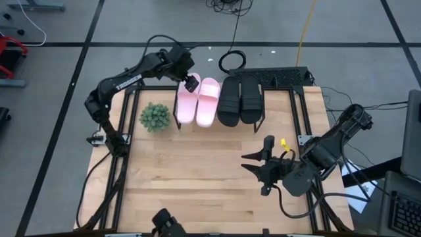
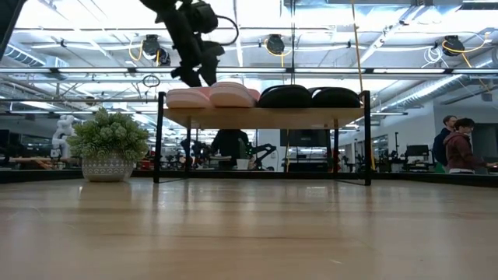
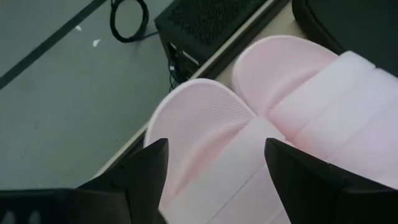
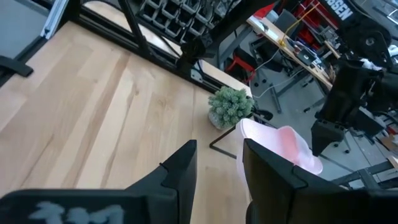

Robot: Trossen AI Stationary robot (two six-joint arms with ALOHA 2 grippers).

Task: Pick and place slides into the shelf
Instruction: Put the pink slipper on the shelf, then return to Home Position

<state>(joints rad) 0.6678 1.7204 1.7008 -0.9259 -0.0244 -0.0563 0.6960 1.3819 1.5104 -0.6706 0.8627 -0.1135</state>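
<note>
A: Slides status: four on the shelf (image 2: pixel 264 117). Pink slides (image 1: pixel 197 100) occupy the end nearer the plant (image 1: pixel 154 116); black slides (image 1: pixel 240 100) lie beside them toward the other end. The low view shows all four resting on the shelf's top board, straps up.

B: Left hand position?

A: Left hand (image 1: pixel 191 83) is above the far end of the outer pink slide. Its wrist view shows both fingers (image 3: pixel 146 171) spread apart, one on each side of that slide's strap, with nothing gripped. In the low view the hand hangs just over the pink pair; contact cannot be determined.

B: Right hand?

A: Right hand (image 1: pixel 258 164) is over the bare worktop (image 1: pixel 191 178), well apart from the shelf, at the side opposite the plant. Its fingers stand parted with nothing between them.

B: Other items?

A: Plant stands on the worktop just beside the shelf's pink end. A black crate (image 1: pixel 276 76) lies beyond the shelf, off the worktop's far edge. Two people (image 2: pixel 457 146) show in the room behind, in the low view.
</note>
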